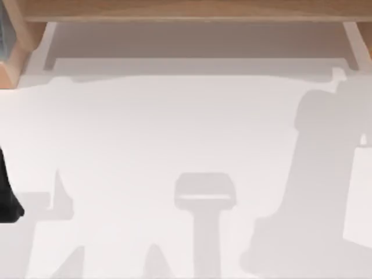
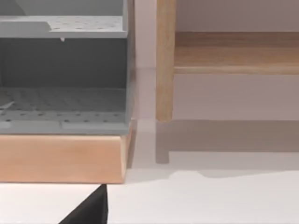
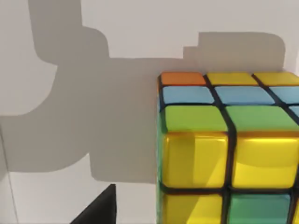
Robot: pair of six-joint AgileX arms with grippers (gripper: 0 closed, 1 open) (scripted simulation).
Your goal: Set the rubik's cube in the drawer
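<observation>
One rubik's cube (image 3: 229, 149) sits on the white table (image 1: 174, 139), right against my right wrist camera; I can't tell my grip. Misjudge it and the cube skids away.

rubik's cube (image 3: 229, 154) cut off by right wrist view's edge, left arm (image 1: 7, 195) mostly out of frame

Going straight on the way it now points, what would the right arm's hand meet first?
Probably the multicoloured tiled rubik's cube, looming close ahead of it in the right wrist view on the white table; depth is unclear.
</observation>
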